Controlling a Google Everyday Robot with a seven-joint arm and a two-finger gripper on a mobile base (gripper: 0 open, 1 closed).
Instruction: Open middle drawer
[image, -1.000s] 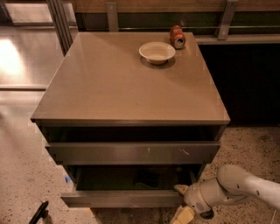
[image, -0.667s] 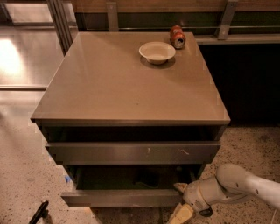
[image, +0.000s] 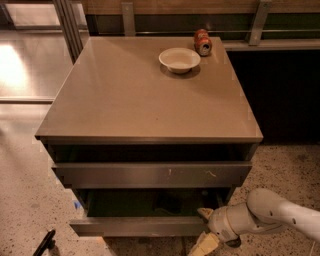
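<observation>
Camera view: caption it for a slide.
End effector at right end of the pulled-out middle drawer; bowl and can on top.

The white and cream gripper is at the right end of the plain grey-brown middle drawer. Just above it, the top drawer front is grey with pale scratches. Far beyond it are a white bowl and an orange-red can on the beige cabinet top.

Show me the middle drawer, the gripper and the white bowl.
middle drawer (image: 140, 226): camera view, centre of its front panel.
gripper (image: 204, 229): camera view, its front end, at the middle drawer's right end.
white bowl (image: 179, 58): camera view, its inner hollow.
</observation>
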